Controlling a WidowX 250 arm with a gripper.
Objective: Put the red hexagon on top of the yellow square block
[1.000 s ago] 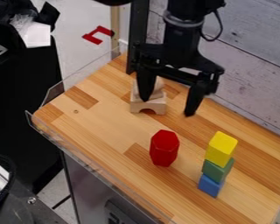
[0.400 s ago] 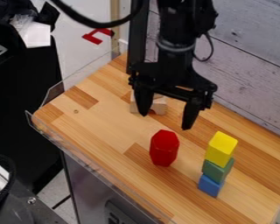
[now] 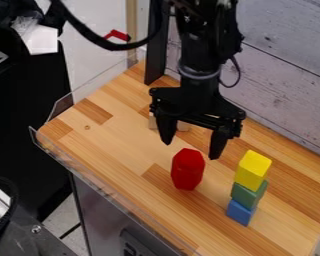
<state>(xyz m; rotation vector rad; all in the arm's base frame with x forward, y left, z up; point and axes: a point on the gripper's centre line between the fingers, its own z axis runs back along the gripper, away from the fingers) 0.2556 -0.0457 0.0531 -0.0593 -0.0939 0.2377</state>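
Red hexagon [image 3: 187, 170] upright on tabletop [image 3: 122, 145]; partial lettering [image 3: 131, 246] below.

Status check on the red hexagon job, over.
Gripper open and empty, above the red hexagon. Hexagon upright on the table. Yellow block tops the green and blue blocks. Nothing visible atop yellow.

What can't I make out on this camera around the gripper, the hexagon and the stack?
All in the camera view:
- Shape of the pale wood: mostly hidden by the gripper.
- Far sides of the red hexagon: hidden by its own body.
- Most of the green block's top: under the yellow block.
- Upper arm: cut off by the top edge.
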